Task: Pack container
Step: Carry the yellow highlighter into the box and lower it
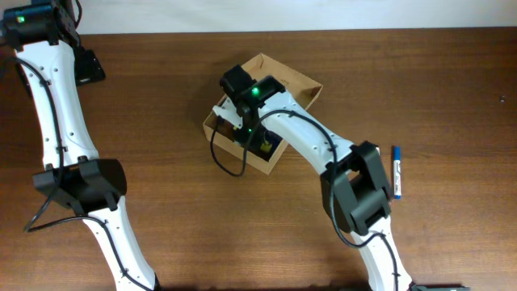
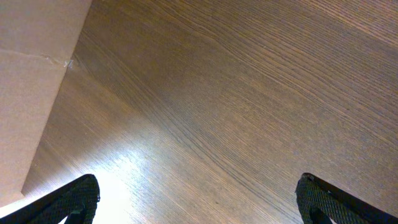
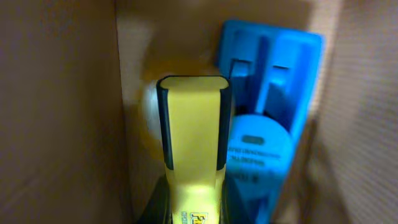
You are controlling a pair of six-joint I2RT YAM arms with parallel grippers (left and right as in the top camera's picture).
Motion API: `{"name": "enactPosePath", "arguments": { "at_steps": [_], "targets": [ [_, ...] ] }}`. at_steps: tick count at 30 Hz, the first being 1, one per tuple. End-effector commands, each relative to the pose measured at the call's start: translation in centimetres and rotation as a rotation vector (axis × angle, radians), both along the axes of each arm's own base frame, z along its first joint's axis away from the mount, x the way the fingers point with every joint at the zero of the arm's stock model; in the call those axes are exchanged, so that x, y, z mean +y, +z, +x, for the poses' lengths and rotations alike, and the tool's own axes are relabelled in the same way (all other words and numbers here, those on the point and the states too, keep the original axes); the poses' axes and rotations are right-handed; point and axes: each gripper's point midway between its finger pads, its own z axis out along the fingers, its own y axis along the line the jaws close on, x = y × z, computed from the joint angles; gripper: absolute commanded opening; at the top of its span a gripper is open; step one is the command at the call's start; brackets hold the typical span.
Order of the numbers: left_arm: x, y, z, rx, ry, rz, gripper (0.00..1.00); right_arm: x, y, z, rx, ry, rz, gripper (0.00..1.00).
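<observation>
Our right gripper, nearly shut on the yellow item, is inside the container near the desk's middle; released askew, it may jam against the blue case.

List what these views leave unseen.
- Overhead: the container's inside, covered by the right arm's wrist.
- Right wrist: the blue case's lettering is blurred.
- Overhead: the pen's print, too small.
</observation>
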Motion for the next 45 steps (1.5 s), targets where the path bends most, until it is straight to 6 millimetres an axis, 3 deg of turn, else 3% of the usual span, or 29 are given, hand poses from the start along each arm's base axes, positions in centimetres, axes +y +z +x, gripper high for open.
{"name": "enactPosePath", "arguments": {
  "at_steps": [1,6,8,10,14,18,26,31,36,39,42,45],
  "targets": [
    [0.2,-0.1,-0.2,0.009,-0.006,-0.003,1.00,0.9,-0.3,-0.3,0.014,0.003,0.020,0.04],
    [0.2,-0.1,-0.2,0.009,-0.006,-0.003,1.00,0.9,-0.4,-0.2,0.012,0.002,0.020,0.04],
    [0.2,-0.1,-0.2,0.009,-0.006,-0.003,1.00,0.8,-0.4,-0.2,0.014,0.002,0.019,0.21],
    [0.2,-0.1,-0.2,0.009,-0.006,-0.003,1.00,0.8,-0.4,-0.3,0.018,0.002,0.016,0.31],
    [0.2,-0.1,-0.2,0.009,-0.006,-0.003,1.00,0.7,0.4,-0.5,0.015,-0.001,0.019,0.31],
    [0.2,-0.1,-0.2,0.009,-0.006,-0.003,1.00,1.1,4.3,0.5,-0.047,-0.026,0.054,0.45],
    [0.2,-0.1,-0.2,0.009,-0.006,-0.003,1.00,-0.8,16.0,2.8,-0.272,-0.100,0.075,0.57],
    [0.2,-0.1,-0.2,0.009,-0.006,-0.003,1.00,-5.3,19.5,2.4,-0.328,-0.170,0.065,0.57],
    [0.2,-0.1,-0.2,0.009,-0.006,-0.003,1.00,-14.3,20.2,1.8,-0.380,-0.341,0.027,0.62],
    [0.2,-0.1,-0.2,0.009,-0.006,-0.003,1.00,-20.9,19.0,0.7,-0.387,-0.480,0.005,0.64],
    [0.2,-0.1,-0.2,0.009,-0.006,-0.003,1.00,-27.7,16.4,-0.9,-0.341,-0.711,-0.022,0.64],
    [0.2,-0.1,-0.2,0.009,-0.006,-0.003,1.00,-31.3,12.3,-3.1,-0.183,-0.906,0.014,0.64]
  ]
}}
